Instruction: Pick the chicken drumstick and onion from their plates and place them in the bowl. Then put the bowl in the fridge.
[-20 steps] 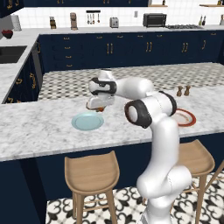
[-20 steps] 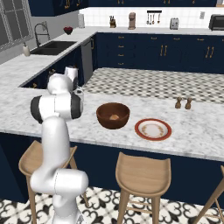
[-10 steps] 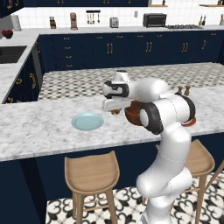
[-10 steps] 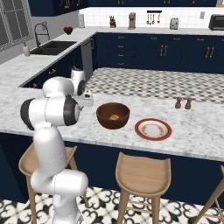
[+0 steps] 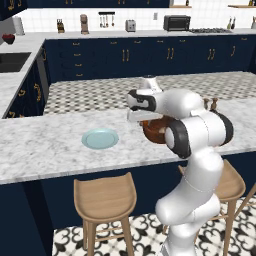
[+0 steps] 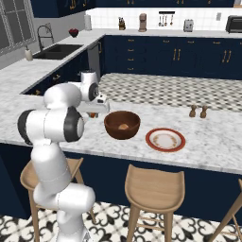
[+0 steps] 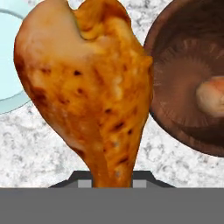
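Observation:
My gripper (image 7: pixel 112 183) is shut on the chicken drumstick (image 7: pixel 92 96), an orange-brown roasted piece held by its narrow end. It hangs above the marble counter, between the light blue plate (image 7: pixel 8 65) and the dark brown bowl (image 7: pixel 183 52). The onion (image 7: pixel 212 97), a small tan ball, lies inside the bowl. From the base views the gripper (image 6: pixel 94 112) hovers just left of the bowl (image 6: pixel 116 133), with the drumstick (image 6: pixel 93 115) under the hand and the onion (image 6: pixel 124 126) in the bowl. The bare blue plate (image 5: pixel 100 138) lies left of the gripper (image 5: pixel 141 121). The fridge is out of view.
A bare red-rimmed plate (image 6: pixel 150 142) lies right of the bowl. Two small brown shakers (image 6: pixel 198 112) stand further back on the counter. Wooden stools (image 6: pixel 153 186) stand below the counter's front edge. A sink (image 6: pixel 56 51) sits at the far left.
The arm has swung right from above the light blue plate to the bowl's left side, carrying the drumstick with it. Bowl and plates have not moved.

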You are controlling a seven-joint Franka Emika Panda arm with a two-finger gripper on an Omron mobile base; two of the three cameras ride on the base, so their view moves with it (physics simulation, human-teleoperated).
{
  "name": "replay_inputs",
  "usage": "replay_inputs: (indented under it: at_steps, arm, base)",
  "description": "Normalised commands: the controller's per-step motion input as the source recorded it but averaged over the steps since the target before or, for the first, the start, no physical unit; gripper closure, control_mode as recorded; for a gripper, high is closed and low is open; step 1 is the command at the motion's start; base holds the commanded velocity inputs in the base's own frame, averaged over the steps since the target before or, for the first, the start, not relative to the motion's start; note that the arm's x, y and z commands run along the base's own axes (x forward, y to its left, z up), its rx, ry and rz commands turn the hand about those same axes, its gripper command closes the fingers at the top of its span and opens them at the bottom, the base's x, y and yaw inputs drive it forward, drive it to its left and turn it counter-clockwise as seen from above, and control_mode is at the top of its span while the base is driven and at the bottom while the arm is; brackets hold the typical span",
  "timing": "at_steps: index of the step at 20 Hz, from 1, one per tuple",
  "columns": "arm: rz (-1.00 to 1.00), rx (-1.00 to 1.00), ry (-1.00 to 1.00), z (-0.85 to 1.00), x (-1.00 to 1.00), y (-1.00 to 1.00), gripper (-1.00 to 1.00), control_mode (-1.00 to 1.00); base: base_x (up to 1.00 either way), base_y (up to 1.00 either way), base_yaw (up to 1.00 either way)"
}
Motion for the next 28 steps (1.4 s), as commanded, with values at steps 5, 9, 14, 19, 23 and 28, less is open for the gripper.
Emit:
replay_inputs:
  at_steps: [5, 9, 14, 19, 23, 28]
  arm:
    - [-0.18, 0.0, 0.08, 0.0, 0.21, -1.0, 1.0, -1.0]
    - [-0.14, 0.0, 0.09, -0.02, 0.42, -0.75, 1.0, -1.0]
    - [-0.07, 0.0, 0.06, -0.35, 0.53, -0.27, 1.0, -1.0]
    - [0.0, 0.0, 0.0, -0.72, 0.11, -0.28, 1.0, -1.0]
    - [0.0, 0.0, 0.0, -0.47, 0.01, -0.22, 1.0, -1.0]
    - [0.0, 0.0, 0.0, -0.23, 0.09, -0.01, -1.0, -1.0]
  base:
    - [0.0, 0.0, 0.0]
    - [0.0, 0.0, 0.0]
    - [0.0, 0.0, 0.0]
    - [0.0, 0.0, 0.0]
    - [0.0, 0.0, 0.0]
    - [0.0, 0.0, 0.0]
